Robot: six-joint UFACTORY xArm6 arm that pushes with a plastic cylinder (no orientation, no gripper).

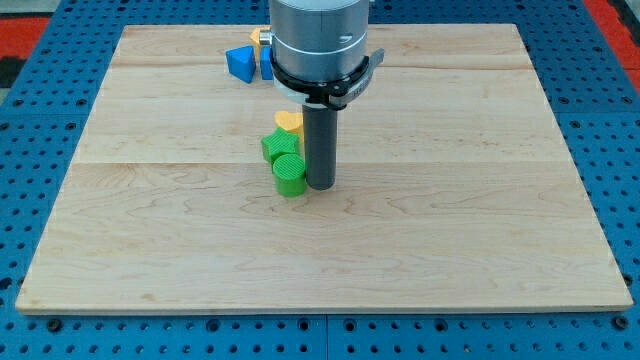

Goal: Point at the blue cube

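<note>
My tip (320, 186) rests on the wooden board (450, 200) just right of a green cylinder (289, 174). A second green block (279, 145), star-like in shape, sits just above the cylinder, and a yellow block (289, 121) lies above that, partly behind the rod. Near the view's top, a blue triangular block (239, 63) lies left of the arm's body. A blue cube (266, 66) shows as a sliver beside it, mostly hidden by the arm. A small yellow piece (258, 37) peeks out above them. The tip is far below the blue blocks.
The board lies on a blue perforated table (40, 120). A red area (30, 20) shows at the view's top left corner. The arm's grey body (318, 40) covers the board's top middle.
</note>
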